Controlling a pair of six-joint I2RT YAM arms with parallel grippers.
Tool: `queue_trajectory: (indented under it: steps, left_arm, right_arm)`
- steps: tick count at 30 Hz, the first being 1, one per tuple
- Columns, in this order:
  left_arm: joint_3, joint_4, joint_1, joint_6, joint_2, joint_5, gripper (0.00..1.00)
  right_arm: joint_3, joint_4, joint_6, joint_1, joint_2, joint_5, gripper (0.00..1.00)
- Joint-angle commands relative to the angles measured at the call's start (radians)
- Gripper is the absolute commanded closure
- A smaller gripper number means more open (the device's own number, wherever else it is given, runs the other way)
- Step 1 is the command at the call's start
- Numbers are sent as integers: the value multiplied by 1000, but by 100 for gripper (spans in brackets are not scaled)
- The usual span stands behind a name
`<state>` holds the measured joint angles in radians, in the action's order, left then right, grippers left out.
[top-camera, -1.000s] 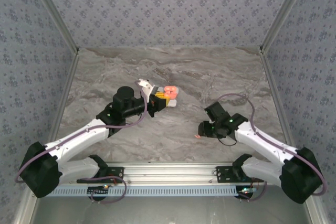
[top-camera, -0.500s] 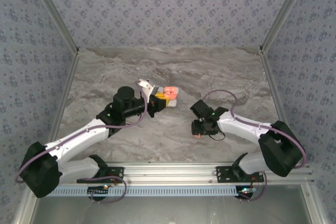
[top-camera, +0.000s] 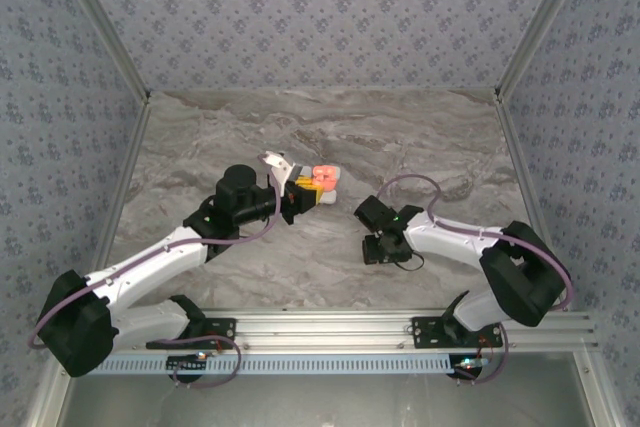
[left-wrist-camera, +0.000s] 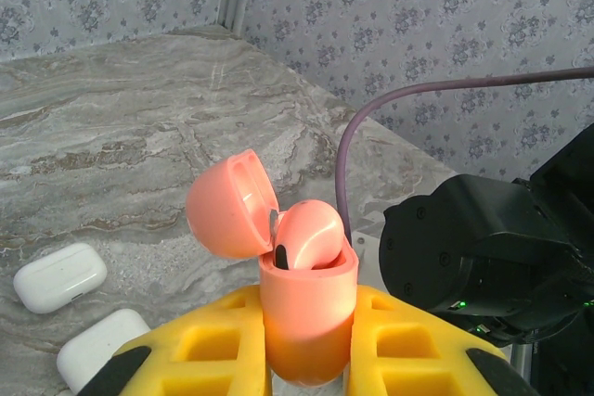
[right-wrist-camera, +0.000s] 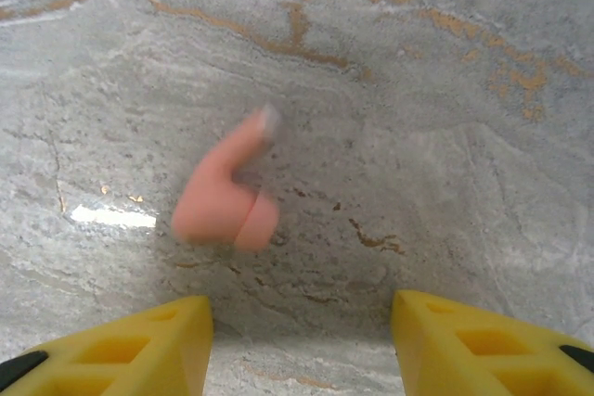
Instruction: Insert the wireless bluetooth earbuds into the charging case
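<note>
Right wrist view: a blurred pink earbud (right-wrist-camera: 225, 194) lies on the marble table (right-wrist-camera: 445, 136), nearer its front edge, untouched ahead of the spread fingers of the right gripper (right-wrist-camera: 299, 314). The left gripper (left-wrist-camera: 308, 340) pinches an open pink charging case (left-wrist-camera: 306, 303) holding another earbud (left-wrist-camera: 308, 234). Two white cases (left-wrist-camera: 60, 275) lie on the table beyond.
</note>
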<state>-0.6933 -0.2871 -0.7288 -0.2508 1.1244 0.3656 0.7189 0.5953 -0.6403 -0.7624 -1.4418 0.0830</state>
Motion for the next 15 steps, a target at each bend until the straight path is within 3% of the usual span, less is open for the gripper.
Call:
queue_trajectory:
  steps: [1,9,15]
  left_arm:
    - [-35,-1,-3,17,-23,-10,100]
    - [-37,4,-3,16,-25,-11,100]
    - [-31,16,-3,20,-45,-27,100]
  right_arm:
    - [20,70,-22,-9,-9,23,44]
    - [71,22,88,5,77,-21,42]
    - [138,66,239,106,90,-93,42]
